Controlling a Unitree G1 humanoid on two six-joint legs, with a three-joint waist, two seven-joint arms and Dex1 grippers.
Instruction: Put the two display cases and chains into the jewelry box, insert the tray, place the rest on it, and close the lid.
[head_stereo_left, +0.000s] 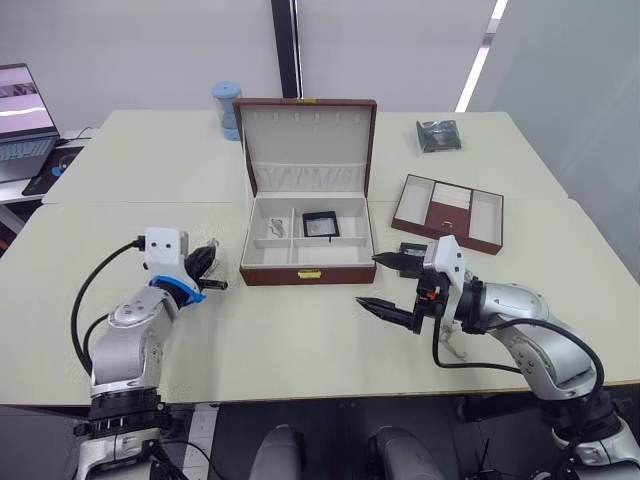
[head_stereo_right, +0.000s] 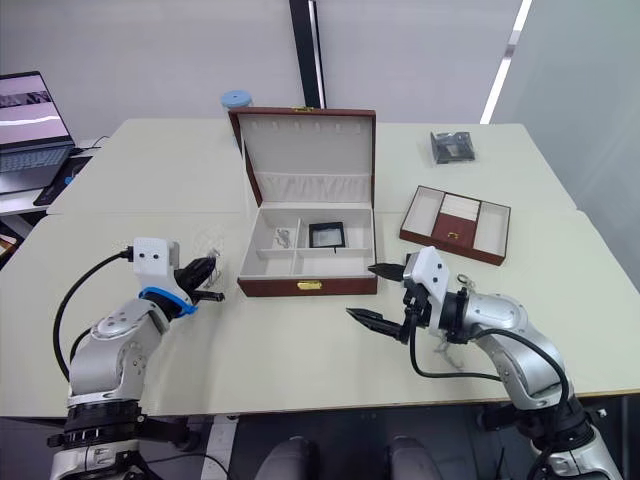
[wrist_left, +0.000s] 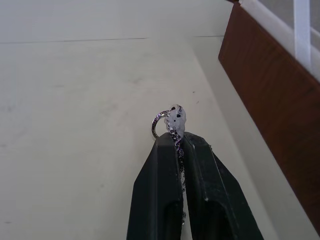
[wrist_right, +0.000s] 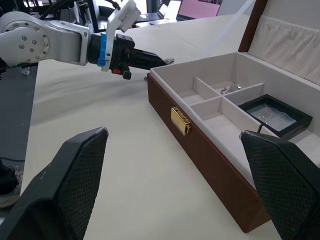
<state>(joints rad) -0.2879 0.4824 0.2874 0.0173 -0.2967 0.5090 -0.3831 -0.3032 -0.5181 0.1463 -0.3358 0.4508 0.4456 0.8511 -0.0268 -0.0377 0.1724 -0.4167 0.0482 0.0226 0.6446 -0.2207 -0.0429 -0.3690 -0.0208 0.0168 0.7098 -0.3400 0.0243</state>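
The jewelry box (head_stereo_left: 300, 273) stands open mid-table, its lid (head_stereo_left: 307, 130) upright. One display case (head_stereo_left: 321, 224) lies in the box's back right compartment. A small silvery chain (head_stereo_left: 275, 229) lies in its back left one. The tray (head_stereo_left: 447, 212) sits on the table right of the box. My left gripper (head_stereo_left: 212, 272) hovers left of the box's front corner, shut on a thin chain (wrist_left: 172, 120) with a ring at its end. My right gripper (head_stereo_left: 368, 281) is open and empty, low over the table in front of the box's right end.
A blue cylindrical container (head_stereo_left: 227, 108) stands behind the box at the left. A dark flat packet (head_stereo_left: 438, 135) lies at the back right. A laptop (head_stereo_left: 25, 120) sits on a side table far left. A dark flat thing (head_stereo_left: 410, 248) shows just behind my right gripper.
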